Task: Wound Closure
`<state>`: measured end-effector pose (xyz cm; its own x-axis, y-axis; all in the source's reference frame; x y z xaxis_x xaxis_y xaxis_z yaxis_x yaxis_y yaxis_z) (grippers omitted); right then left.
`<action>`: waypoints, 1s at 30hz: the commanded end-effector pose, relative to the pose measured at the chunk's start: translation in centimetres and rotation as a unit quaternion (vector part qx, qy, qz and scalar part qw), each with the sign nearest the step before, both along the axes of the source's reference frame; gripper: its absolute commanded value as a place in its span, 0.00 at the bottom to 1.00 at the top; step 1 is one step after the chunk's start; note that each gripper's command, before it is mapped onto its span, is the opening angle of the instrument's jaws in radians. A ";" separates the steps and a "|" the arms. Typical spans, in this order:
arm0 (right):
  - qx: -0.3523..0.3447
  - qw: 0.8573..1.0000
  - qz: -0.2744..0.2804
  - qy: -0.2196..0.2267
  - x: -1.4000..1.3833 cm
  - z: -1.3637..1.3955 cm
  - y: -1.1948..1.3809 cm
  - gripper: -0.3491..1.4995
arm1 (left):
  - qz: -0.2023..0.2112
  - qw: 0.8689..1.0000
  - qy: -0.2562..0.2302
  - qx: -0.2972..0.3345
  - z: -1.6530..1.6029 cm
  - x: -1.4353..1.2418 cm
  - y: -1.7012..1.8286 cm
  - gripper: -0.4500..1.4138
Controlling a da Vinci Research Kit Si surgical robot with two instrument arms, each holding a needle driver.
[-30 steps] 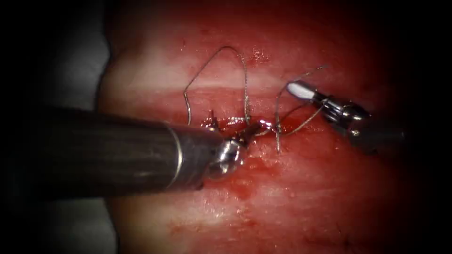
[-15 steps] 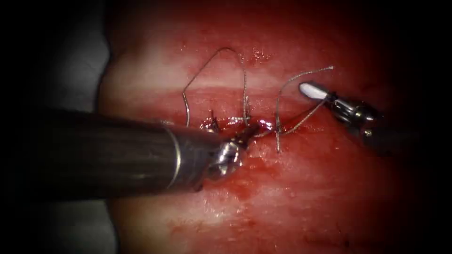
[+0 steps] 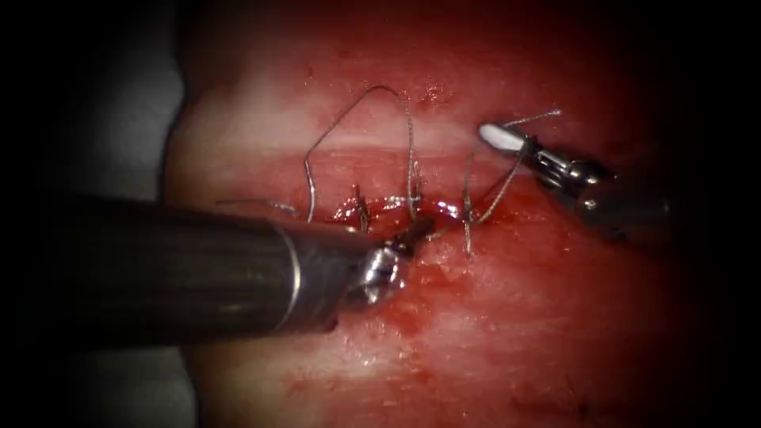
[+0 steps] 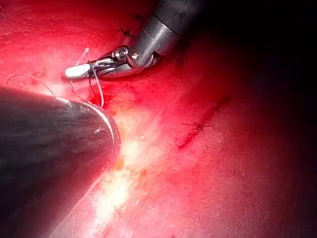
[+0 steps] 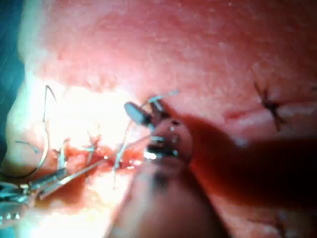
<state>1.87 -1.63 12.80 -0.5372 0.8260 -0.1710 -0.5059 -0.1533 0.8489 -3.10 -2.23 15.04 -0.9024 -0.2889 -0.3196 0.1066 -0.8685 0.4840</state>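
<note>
Centre of the endoscope view: cut (image 3: 380, 208), running left to right across the tissue (image 3: 491, 333), its edges wet with red fluid (image 3: 412, 309).

Item 1, left claw (image 3: 418, 231): enters from the left of the frame on a thick dark shaft (image 3: 198, 265), tip at the cut just right of centre. Jaws parted, not pinched on the thread where it leaves the tissue. The right wrist view shows the same claw (image 5: 54, 181) with its jaws open.

Item 2, right claw (image 3: 495, 137): upper right of the frame, above the cut and clear of the tissue. Jaws parted. Thread crosses over them in a loop, also seen in the left wrist view (image 4: 77, 72); whether any strand lies between them cannot be told.

Item 3, thread (image 3: 408, 143): one tall arch above the cut at centre, a second strand rising toward the right claw, and a short free end up right.

Item 4, needle: not told apart from the thread; neither claw visibly holds it.
</note>
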 end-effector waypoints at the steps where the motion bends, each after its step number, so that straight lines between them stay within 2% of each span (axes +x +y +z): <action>1: -0.005 1.000 0.001 -0.001 0.09 -0.01 -0.01 0.44 | 0.001 1.000 0.000 0.002 0.06 -0.03 -0.09 0.00; 2: -0.012 1.000 -0.001 -0.007 0.12 -0.04 0.04 0.40 | 0.002 1.000 -0.001 0.002 0.05 -0.02 -0.10 0.00; 6: -0.018 1.000 -0.006 -0.017 0.13 -0.08 0.10 0.36 | 0.003 1.000 -0.002 0.002 0.05 0.01 -0.10 0.00; 15: -0.025 0.999 -0.011 -0.024 0.08 -0.10 0.09 0.35 | 0.004 1.000 -0.002 0.002 0.05 0.03 -0.10 0.00; 16: -0.025 0.999 -0.010 -0.025 0.08 -0.10 0.09 0.28 | 0.004 1.000 -0.002 0.002 0.05 0.03 -0.09 0.00; 17: -0.025 0.999 -0.010 -0.025 0.08 -0.10 0.09 0.10 | 0.004 1.000 -0.002 0.002 0.05 0.03 -0.09 0.00; 18: -0.026 0.999 -0.010 -0.025 0.08 -0.10 0.09 0.00 | 0.004 1.000 -0.002 0.002 0.05 0.02 -0.09 0.00; 19: -0.002 0.999 -0.021 -0.049 0.09 -0.12 0.06 0.00 | 0.004 1.000 -0.002 0.002 0.05 0.02 -0.09 0.00; 21: 0.006 0.998 -0.031 -0.050 0.09 -0.13 0.06 0.00 | 0.004 1.000 -0.002 0.002 0.05 0.03 -0.09 0.00; 24: -0.025 0.997 -0.050 -0.060 0.10 -0.16 0.05 0.00 | 0.006 1.000 -0.004 0.003 0.04 0.05 -0.10 0.00; 30: -0.061 0.996 -0.046 -0.053 0.07 -0.25 0.00 0.00 | 0.004 1.000 -0.002 0.008 -0.03 0.16 0.03 0.00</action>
